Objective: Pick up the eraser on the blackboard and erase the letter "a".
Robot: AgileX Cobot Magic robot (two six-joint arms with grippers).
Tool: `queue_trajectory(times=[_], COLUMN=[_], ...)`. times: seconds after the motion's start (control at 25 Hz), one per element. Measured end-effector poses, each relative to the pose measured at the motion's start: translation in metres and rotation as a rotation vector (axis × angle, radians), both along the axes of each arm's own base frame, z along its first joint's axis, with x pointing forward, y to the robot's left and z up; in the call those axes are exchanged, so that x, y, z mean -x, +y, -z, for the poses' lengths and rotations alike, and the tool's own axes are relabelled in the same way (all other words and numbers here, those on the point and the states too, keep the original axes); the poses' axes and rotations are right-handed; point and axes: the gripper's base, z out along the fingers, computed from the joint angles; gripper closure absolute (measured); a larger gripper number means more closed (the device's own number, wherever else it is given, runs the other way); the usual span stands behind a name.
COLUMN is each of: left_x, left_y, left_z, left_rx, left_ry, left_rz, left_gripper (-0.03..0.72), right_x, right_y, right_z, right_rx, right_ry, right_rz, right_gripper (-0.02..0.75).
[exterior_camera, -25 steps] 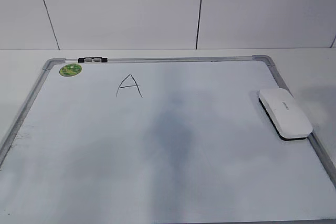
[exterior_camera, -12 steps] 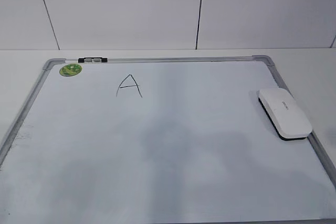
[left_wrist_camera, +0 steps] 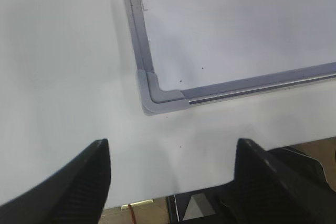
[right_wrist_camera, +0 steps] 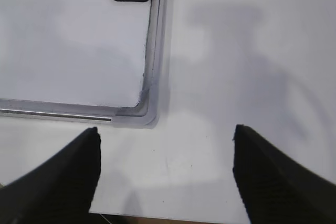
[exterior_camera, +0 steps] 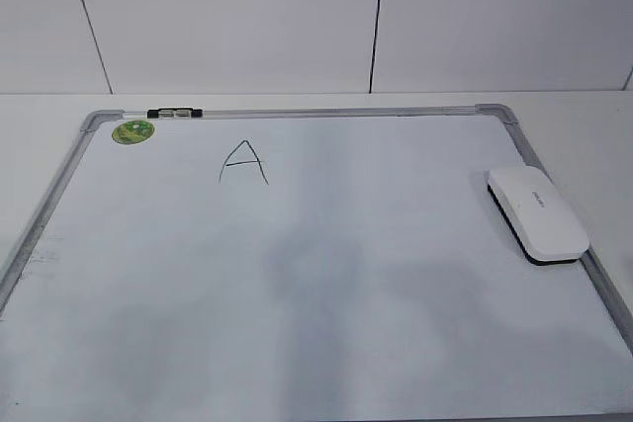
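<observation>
The whiteboard (exterior_camera: 297, 274) lies flat on a white table (exterior_camera: 40, 111), its silver frame joined by grey corner pieces. A round green sticker (exterior_camera: 133, 131) sits in the far left corner, just below a small black-and-silver clip (exterior_camera: 174, 113) on the far frame rail. The only marking visible on the board is a pointed capital "A" (exterior_camera: 243, 161) in thin black marker, towards the far left; no lowercase letter can be made out. The eraser (exterior_camera: 536, 213), white on top with a black underside, rests at the right edge of the board, overlapping the frame. The left gripper (left_wrist_camera: 170, 174) hangs above the table near the board's near left corner, fingers spread and empty. The right gripper (right_wrist_camera: 165, 163) hangs near the near right corner, likewise spread and empty, well apart from the eraser.
</observation>
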Motion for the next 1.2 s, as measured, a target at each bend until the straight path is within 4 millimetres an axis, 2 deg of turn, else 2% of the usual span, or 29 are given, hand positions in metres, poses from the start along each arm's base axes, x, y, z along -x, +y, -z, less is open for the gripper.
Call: queue_trajectory(times=[0.36, 0.84, 1.2], left_x=[-0.0063, 0.0013, -0.0079], left_y=[0.0010, 0.0004, 0.0019], left_z=[0.0023, 0.0028, 0.0059], left_rx=[-0.003, 0.001, -0.002], left_ry=[-0.061, 0.016, -0.075], left_rz=[-0.017, -0.010, -0.034], left_gripper=[0.138, 0.139, 0.139], right_x=[-0.0009, -0.0010, -0.0010], right_y=[0.0002, 0.0002, 0.0002], right_z=[0.0028, 0.0027, 0.0027], right_rx=[0.002, 0.002, 0.002], right_ry=[0.003, 0.002, 0.002], right_rz=[-0.002, -0.002, -0.002], right_gripper=[0.144, 0.144, 0.143])
